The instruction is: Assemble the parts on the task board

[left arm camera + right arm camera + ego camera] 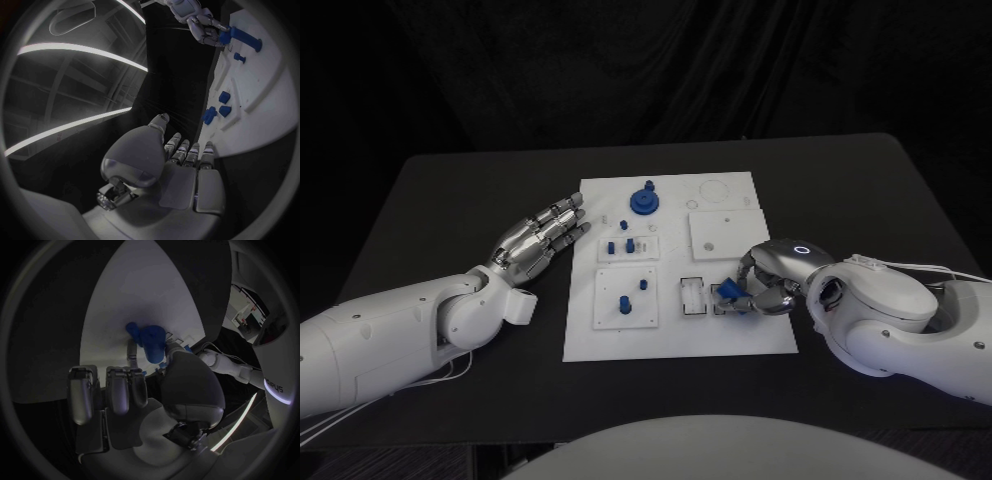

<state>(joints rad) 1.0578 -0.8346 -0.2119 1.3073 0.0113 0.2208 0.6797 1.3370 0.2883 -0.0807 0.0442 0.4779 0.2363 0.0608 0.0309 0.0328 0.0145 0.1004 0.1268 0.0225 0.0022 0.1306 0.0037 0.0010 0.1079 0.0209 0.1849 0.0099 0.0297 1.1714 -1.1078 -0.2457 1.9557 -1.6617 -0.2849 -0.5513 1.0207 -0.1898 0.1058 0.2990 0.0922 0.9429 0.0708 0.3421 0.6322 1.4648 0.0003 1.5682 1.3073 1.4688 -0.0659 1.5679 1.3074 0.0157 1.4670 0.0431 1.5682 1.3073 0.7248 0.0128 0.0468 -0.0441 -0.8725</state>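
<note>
- The right hand (759, 292) pinches a blue part (728, 293) in its fingers, low over the task board (733, 335) near its right edge.
- The left hand (540, 238) hovers beside the board, fingers spread, holding nothing.
- Several parts (643, 200) already stand in the board; by my reckoning, this one still needs seating.

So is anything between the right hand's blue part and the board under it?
Nothing visible. The right hand holds the blue part over the task board, by the small slotted fixture; the board beneath it looks bare in the right wrist view.
</note>
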